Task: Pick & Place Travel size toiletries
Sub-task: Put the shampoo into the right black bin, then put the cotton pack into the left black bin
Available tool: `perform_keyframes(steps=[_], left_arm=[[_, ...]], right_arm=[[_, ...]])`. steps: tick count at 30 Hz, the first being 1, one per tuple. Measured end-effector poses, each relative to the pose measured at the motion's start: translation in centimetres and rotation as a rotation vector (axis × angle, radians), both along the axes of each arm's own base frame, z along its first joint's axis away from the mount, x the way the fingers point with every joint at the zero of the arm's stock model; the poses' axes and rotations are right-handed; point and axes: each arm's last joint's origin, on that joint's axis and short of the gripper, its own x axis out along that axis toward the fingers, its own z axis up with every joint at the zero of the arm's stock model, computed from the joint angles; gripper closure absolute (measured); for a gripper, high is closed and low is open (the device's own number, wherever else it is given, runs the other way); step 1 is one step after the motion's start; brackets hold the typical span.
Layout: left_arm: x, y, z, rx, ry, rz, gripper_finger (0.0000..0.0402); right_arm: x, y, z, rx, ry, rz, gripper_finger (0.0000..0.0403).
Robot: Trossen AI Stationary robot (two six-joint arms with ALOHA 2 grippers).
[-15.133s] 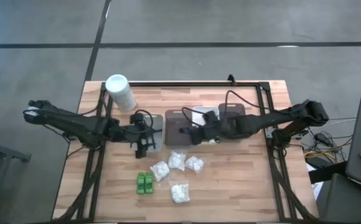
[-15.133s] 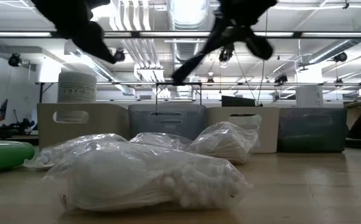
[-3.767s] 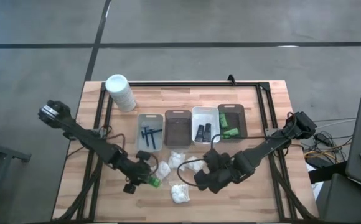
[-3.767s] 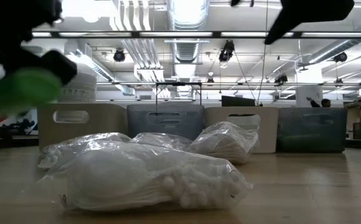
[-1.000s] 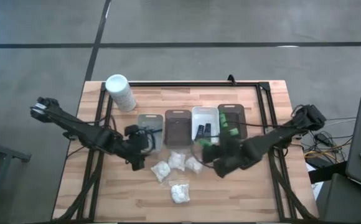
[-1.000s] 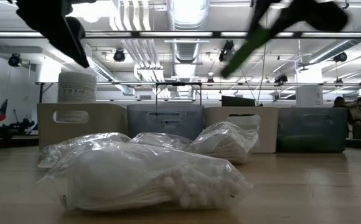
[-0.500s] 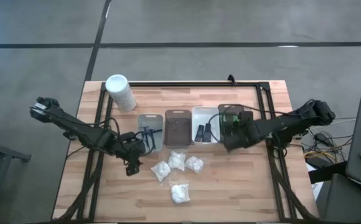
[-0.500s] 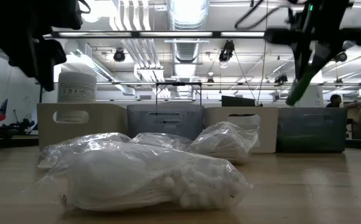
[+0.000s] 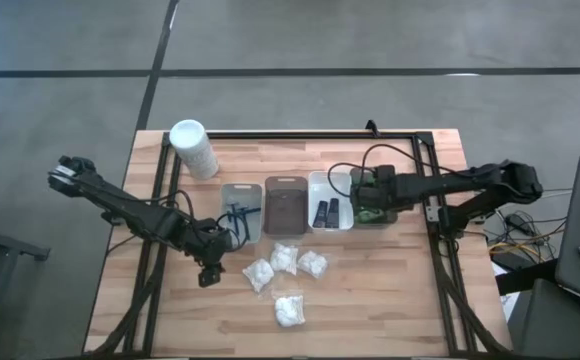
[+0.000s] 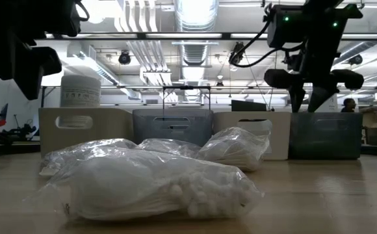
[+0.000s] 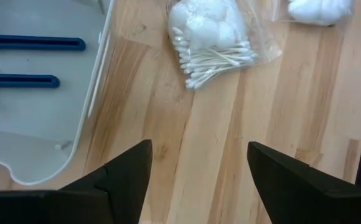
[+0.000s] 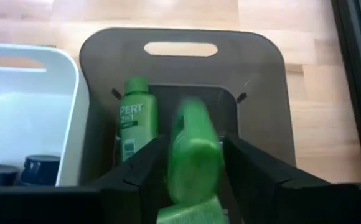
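Observation:
My right gripper (image 9: 369,205) hangs over the dark tray (image 9: 375,176) at the right end of the tray row. A bright green bottle (image 12: 193,152) shows blurred between its parted fingers. Another green bottle (image 12: 131,124) lies inside that tray. My left gripper (image 9: 207,272) is open over bare wood, just near-left of the grey tray (image 9: 232,190) that holds dark razors (image 11: 31,43). Several white crinkly packets (image 9: 284,257) lie on the table near the trays; one (image 11: 211,37) shows ahead of the left fingers. Black tubes (image 9: 327,212) sit in the white tray (image 9: 330,178). My right gripper points down into the dark tray with a finger (image 12: 140,168) on each side of the upright green bottle's body (image 12: 190,134). The bottle is blurred while the fingers are sharp. I cannot tell whether the fingers touch it.
A tall white cylindrical container (image 9: 193,148) stands at the far left corner. A brown tray (image 9: 287,183) sits between the grey and white ones. A black frame rail (image 9: 320,134) runs along the far edge. Bare wood lies toward the near edge beyond the packet (image 9: 289,310).
My right gripper has carried the green bottle from beside the packets toward the far right, over the dark tray, sinking as it went. In the low view the bottle no longer shows below its fingers. My left gripper has sunk a little toward the near edge and tipped downward.

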Motion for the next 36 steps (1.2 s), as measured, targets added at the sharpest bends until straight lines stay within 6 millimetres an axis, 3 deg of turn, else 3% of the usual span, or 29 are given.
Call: perform_keyframes(steps=[9,17,23,29,36], left_arm=[[0.3,-0.1,-0.2,-0.021,-0.039,0.005,0.0136],[1.7,-1.1,0.3,-0.095,-0.219,-0.052,0.0138],[3.4,-2.4,-1.2,-0.077,-0.273,-0.114,0.0138],[5.2,-5.2,-3.8,0.237,-0.286,-0.404,0.0138],[6.5,-8.9,-6.3,0.701,-0.287,-0.674,0.0138]], right_arm=[[0.2,1.1,-0.2,0.082,0.026,0.069,0.0148],[1.2,4.6,3.5,0.084,-0.063,0.227,0.0084],[1.9,8.2,5.9,0.102,-0.167,0.332,0.0064],[1.2,12.0,7.0,0.134,-0.232,0.405,0.0055],[-0.4,15.2,6.3,0.156,-0.243,0.375,0.006]])
